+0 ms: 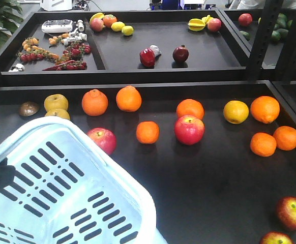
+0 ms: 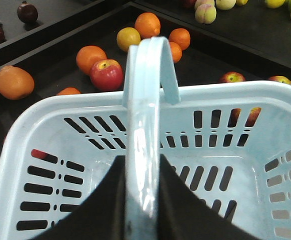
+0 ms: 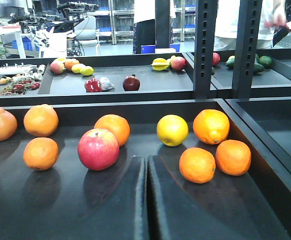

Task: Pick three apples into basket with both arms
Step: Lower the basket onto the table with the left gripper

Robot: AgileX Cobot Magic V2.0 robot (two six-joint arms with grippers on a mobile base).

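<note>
1. Front camera: mounted high on me, looking down and forward across the black fruit tray [image 1: 219,203], my basket [image 1: 143,203] close at lower left.
2. Left wrist camera: tight over the basket's handle [image 2: 143,125], looking past the far rim.
3. Right wrist camera: low, almost at tray level, facing the rear tray [image 3: 135,85].
4. All three views catch the same red apple [image 1: 189,129].

Left end effector [image 2: 141,170] clamps basket handle [image 2: 145,90]; right end effector [image 3: 146,165] closed, empty.

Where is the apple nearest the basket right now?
Front view: that apple lies left of centre, just beyond the basket's far rim, a small orange to its right.
</note>
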